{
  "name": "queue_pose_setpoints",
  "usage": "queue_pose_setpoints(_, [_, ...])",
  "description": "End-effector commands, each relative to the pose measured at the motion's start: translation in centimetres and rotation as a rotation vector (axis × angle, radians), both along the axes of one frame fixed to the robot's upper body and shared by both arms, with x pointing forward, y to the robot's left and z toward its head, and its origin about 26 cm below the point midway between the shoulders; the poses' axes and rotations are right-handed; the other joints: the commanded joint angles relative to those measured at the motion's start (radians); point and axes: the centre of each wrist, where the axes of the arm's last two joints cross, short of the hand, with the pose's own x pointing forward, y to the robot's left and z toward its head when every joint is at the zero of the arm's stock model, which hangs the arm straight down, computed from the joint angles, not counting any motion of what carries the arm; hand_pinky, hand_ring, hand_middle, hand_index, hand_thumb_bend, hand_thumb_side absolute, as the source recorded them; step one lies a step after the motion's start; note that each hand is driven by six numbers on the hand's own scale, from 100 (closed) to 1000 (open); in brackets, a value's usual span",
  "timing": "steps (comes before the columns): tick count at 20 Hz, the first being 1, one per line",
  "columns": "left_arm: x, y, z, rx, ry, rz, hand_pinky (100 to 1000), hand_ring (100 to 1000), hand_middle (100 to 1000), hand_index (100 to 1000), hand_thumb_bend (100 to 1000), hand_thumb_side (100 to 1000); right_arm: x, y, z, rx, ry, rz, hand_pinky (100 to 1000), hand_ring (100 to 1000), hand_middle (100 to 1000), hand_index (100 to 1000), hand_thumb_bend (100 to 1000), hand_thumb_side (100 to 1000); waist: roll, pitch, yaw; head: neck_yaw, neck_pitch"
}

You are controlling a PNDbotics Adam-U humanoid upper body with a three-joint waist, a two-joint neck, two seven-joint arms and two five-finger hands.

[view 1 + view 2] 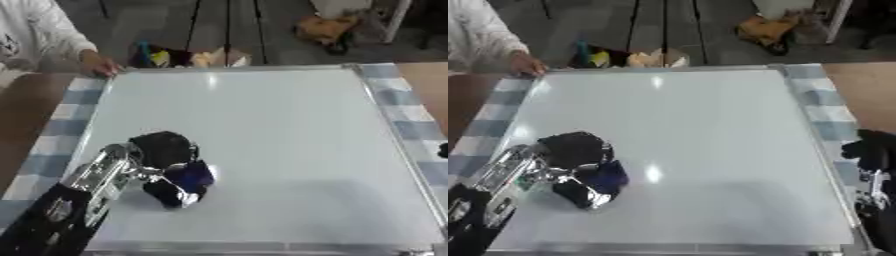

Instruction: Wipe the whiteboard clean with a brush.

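No text, label, brand, number or sign is being shown legibly anywhere in either view. The whiteboard (262, 130) is being seen as a bare white surface, with no writing or marks that can be read on it. A dark marking is being glimpsed on the white sleeve (26, 30) of the person at the far left corner, but no letters can be made out there. Nothing readable is being shown on the coloured things (623, 57) beyond the far edge.

Grey floor (262, 30) beyond table; black tripod legs (226, 25); blue-checked tablecloth (61, 117).
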Motion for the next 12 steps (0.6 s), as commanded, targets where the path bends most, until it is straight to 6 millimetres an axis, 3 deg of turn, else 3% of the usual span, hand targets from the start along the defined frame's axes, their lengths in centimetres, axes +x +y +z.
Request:
queue_pose_setpoints(1, [-0.7,-1.2,1.2,-0.019,-0.026,-0.072,436,485,294,438,100,752,-0.1,-0.3,0.9,-0.016,-0.027,0.002,482,534,428,677,100,677,-0.002,-0.020,-0.005,0.005,0.001])
queue_pose_setpoints(12, [-1.8,-4.1,0.8,0.005,0.005,-0.223,427,485,293,435,100,771,-0.1,-0.2,1.0,-0.009,-0.035,0.009,483,535,427,676,100,679,-0.006,-0.015,-0.028,0.016,-0.013])
